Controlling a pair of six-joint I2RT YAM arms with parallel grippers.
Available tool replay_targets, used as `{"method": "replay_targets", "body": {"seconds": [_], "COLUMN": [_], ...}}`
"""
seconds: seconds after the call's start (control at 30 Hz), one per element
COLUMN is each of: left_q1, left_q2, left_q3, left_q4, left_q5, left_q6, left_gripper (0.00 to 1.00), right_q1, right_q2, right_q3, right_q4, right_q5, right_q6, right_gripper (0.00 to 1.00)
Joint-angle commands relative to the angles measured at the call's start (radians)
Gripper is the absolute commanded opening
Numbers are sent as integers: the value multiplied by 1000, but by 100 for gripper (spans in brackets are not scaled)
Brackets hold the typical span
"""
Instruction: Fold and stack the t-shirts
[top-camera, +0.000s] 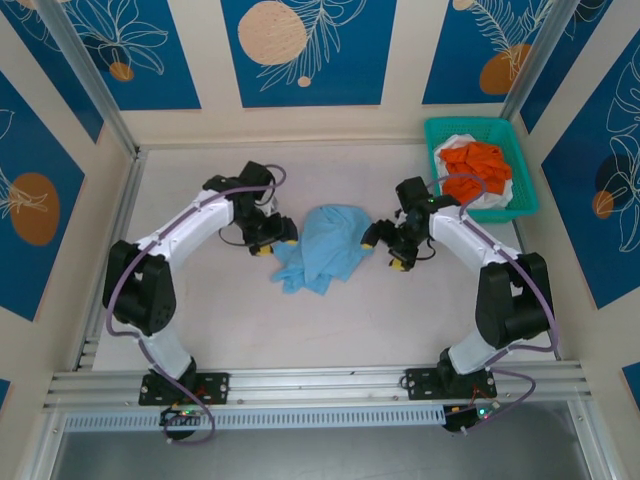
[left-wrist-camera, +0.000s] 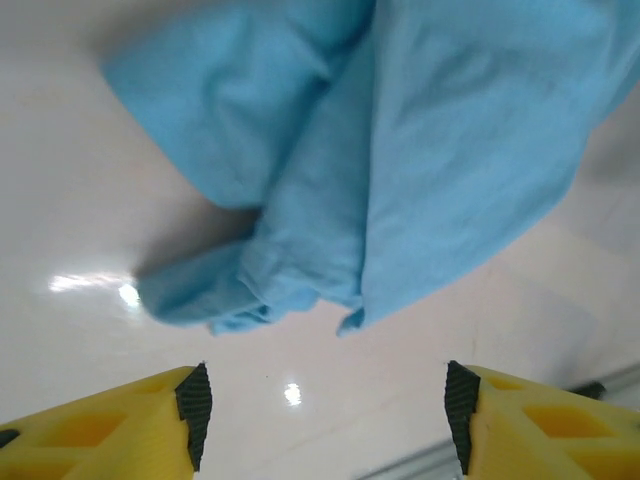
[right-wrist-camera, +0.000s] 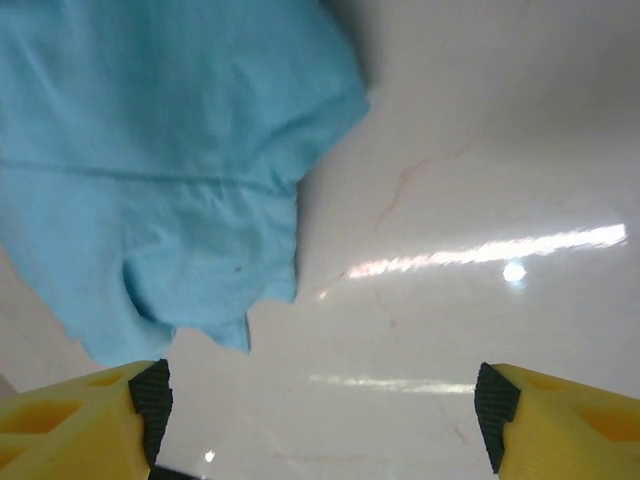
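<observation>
The crumpled light blue cloth t-shirt (top-camera: 325, 245) lies heaped on the pale table (top-camera: 220, 330) between my arms. The left gripper (left-wrist-camera: 325, 410) and right gripper (right-wrist-camera: 320, 410) both stand spread, holding nothing. I judge flattening is the step in hand; next I must pinch opposite edges and draw them apart.

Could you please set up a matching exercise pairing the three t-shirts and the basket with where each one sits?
1 light blue t-shirt
2 orange t-shirt
3 white t-shirt
4 teal basket

A far right corner of the table
B crumpled on the middle of the table
C in the basket, on top
D in the basket, underneath

Pairs: 1-B, 2-C, 3-D, 4-A
</observation>
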Motion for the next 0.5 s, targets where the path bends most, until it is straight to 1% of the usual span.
{"method": "replay_targets", "body": {"seconds": [0.0,0.07,0.1,0.2,0.3,0.4,0.47], "left_q1": [-12,-25,-38,-67,-83,-108,-124], "left_q2": [12,55,77,112,150,184,205], "left_q3": [-15,-4,13,35,61,90,96], "left_q4": [136,127,98,41,-12,-62,-70], "left_q5": [220,281,284,250,215,147,146], "left_q6": [-8,19,45,108,150,203,221], "left_gripper": [64,63,63,64,58,58,57], "right_q1": [54,76,79,79,74,72,73], "right_q2": [-8,7,14,30,30,23,17], "right_q3": [-23,-22,-25,-39,-50,-60,-67], "right_q4": [79,72,75,95,104,118,121], "right_q5": [-110,-84,-76,-68,-57,-52,-47], "right_q6": [47,62,73,99,121,126,131], "right_gripper": [80,80,80,80,80,80,80]}}
